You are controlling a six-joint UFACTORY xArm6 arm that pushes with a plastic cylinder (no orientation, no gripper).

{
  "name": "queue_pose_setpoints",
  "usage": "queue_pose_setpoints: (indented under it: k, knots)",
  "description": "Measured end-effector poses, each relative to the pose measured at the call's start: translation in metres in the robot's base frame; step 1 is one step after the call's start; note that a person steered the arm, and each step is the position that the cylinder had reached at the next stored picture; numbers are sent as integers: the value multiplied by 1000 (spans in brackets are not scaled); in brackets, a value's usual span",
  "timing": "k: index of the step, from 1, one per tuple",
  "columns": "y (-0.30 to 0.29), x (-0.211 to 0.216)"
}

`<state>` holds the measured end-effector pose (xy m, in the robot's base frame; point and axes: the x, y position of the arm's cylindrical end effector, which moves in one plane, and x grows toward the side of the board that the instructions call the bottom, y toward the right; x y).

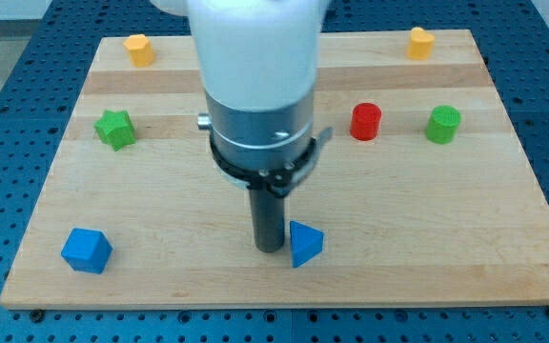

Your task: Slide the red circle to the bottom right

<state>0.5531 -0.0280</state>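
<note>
The red circle (366, 122) stands on the wooden board (427, 238) at the view's right, above the middle. My tip (271, 249) rests on the board near the view's bottom centre, well to the lower left of the red circle. It sits just left of a blue triangle (304, 244), close to it or touching it. The arm's white and grey body hides the board's upper middle.
A green circle (443, 125) stands just right of the red circle. A green star (114, 129) is at the left, a blue block (87, 251) at the bottom left. A yellow block (139, 49) is at the top left and another yellow block (420, 43) at the top right.
</note>
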Motion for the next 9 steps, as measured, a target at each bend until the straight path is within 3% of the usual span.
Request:
queue_pose_setpoints:
  k: [3, 5, 9]
  knots:
    - [-6, -126]
    - [26, -187]
    - [128, -195]
